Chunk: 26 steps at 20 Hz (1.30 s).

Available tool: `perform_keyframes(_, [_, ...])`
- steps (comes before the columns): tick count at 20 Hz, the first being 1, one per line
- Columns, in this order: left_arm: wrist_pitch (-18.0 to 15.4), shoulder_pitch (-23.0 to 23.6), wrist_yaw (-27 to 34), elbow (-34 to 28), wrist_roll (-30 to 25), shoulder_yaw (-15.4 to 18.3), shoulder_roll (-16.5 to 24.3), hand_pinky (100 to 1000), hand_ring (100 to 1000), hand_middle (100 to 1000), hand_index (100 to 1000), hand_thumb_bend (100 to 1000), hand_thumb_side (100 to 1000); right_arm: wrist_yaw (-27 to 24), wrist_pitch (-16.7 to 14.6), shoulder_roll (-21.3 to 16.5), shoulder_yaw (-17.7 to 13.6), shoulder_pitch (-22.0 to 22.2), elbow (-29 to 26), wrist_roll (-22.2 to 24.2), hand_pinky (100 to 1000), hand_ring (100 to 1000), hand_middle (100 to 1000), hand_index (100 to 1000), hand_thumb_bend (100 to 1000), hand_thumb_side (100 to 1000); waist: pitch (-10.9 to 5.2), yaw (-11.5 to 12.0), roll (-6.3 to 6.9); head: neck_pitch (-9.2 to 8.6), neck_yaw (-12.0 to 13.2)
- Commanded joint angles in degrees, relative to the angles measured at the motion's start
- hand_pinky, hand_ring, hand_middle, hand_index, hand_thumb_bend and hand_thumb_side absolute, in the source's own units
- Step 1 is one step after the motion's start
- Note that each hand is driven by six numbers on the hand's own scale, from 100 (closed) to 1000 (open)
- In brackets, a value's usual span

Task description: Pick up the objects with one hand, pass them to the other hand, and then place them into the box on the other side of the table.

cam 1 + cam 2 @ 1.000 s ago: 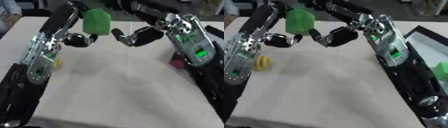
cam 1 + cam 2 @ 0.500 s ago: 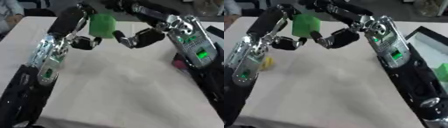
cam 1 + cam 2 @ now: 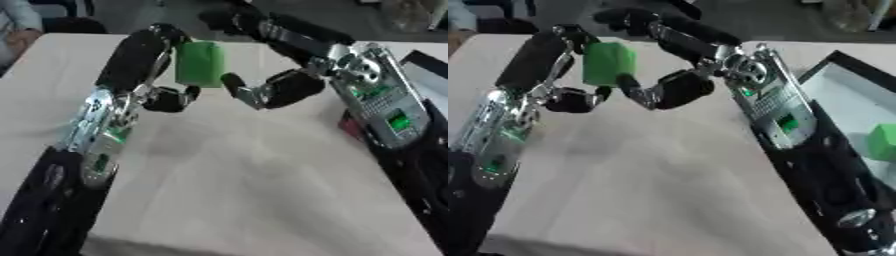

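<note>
Plain pale table point(image 3: 262, 190), not much else on it. The left hand point(image 3: 166, 97) has a green block point(image 3: 199, 64) pinched up above the table's middle, and the right hand point(image 3: 276, 90) sits right beside it, fingers spread, not gripping yet. If the left lets go early, I'd guess the block tumbles, nowhere near the box point(image 3: 846, 107) on the right.
</note>
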Motion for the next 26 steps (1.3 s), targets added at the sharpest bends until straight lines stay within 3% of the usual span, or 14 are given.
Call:
perform_keyframes(1, [0.86,-0.55,0.86,-2.27,1.25,0.47,0.05,661,607,584,596,308,100,1.74,-0.10,0.20,-0.42,-0.45,-1.08,-1.38,1000,1000,1000,1000,100,130,-0.69,0.07,-0.68,-0.54,-0.27])
perform_keyframes(11, [0.95,-0.09,2.35,-7.06,0.92,-0.48,-0.22,654,602,579,595,305,100,4.11,-1.68,0.79,-0.20,0.27,0.69,-1.75,1000,1000,1000,1000,100,136,-0.47,0.19,-0.55,-0.86,-0.14])
perform_keyframes(26, [1.51,0.22,4.59,-7.39,0.31,-0.91,-1.61,646,593,570,595,302,100,3.36,-1.88,0.95,-0.42,-0.01,1.13,-1.56,1000,1000,1000,1000,100,109,-0.22,0.46,-0.42,-0.28,-0.74])
